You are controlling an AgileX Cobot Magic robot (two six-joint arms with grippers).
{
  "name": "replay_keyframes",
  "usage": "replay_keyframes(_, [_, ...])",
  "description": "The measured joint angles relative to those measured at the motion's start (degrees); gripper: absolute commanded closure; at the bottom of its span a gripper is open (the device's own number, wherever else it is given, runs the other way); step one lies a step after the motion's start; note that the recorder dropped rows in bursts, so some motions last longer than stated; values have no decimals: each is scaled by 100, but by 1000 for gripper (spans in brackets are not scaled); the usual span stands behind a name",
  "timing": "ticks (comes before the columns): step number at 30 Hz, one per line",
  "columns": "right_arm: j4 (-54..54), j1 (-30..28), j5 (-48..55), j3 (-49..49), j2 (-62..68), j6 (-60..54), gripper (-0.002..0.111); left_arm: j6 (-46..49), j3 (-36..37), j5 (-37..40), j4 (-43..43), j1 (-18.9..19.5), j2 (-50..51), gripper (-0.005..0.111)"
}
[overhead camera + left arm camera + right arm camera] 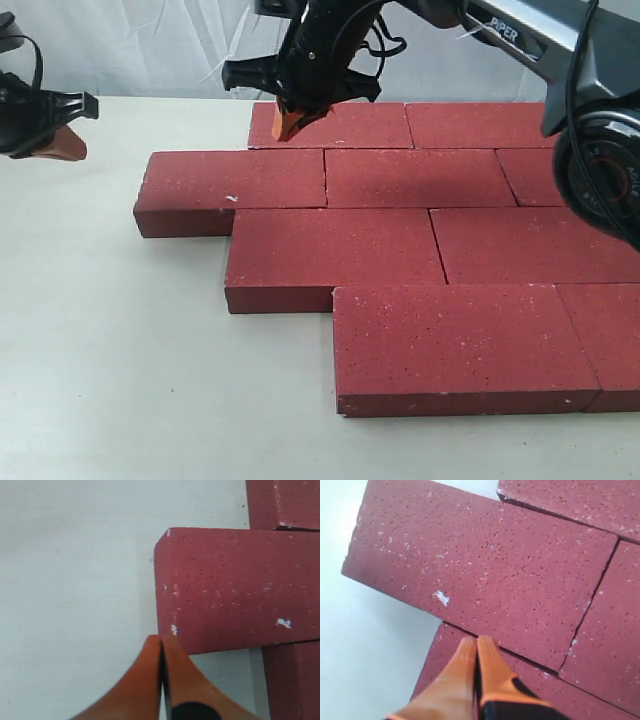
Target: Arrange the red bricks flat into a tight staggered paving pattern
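Note:
Several red bricks lie flat in staggered rows on the table. The second row's left brick (pixel 235 185) juts out furthest left and carries a white chip; it fills much of the right wrist view (pixel 485 570) and its end shows in the left wrist view (pixel 235 585). My right gripper (pixel 290 120) (pixel 476 641) is shut and empty, its orange tips over that chipped brick's front edge, close to the seam with the third-row brick. My left gripper (pixel 62 143) (pixel 161 639) is shut and empty, out beyond the chipped brick's left end.
The pale table (pixel 100 350) stretches bare to the left and front of the paving. Front-row bricks (pixel 455 340) reach near the table's front edge. The right arm's black body (pixel 600 150) hangs over the paving's right side. A white backdrop stands behind.

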Motion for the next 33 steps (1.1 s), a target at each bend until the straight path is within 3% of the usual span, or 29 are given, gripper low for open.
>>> replay_keyframes(6, [56,-351,-12,190,-345,-12,109,-874,12,-227,1147,-720,-211,107])
replay_keyframes(10, [-254,-788,-19,1307,-1039,-135,109,-1977,12,-312,2532,-1306,-259,107])
replay_keyframes(13, [-529,-1475,-42,2572,-1842,-199,109,-2248,12,-312,2849,-1566,-259,107])
replay_keyframes(19, [-1352,-2358,-1021,4993,-3832,-244,109,-2364,12,-324,2894,-1690,-259,107])
replay_keyframes(23, [-1681,-2363,-1813,6511,-5413,-244,109,-2374,12,-123,2764,-1690,-281,107])
replay_keyframes(27, [-1681,-2363,-2503,7397,-6396,-244,109,-2392,165,-77,2699,-1690,-535,107])
replay_keyframes(33, [-1631,-2363,-3488,8777,-8340,-221,109,-2500,1019,-693,2654,-1690,-1841,107])
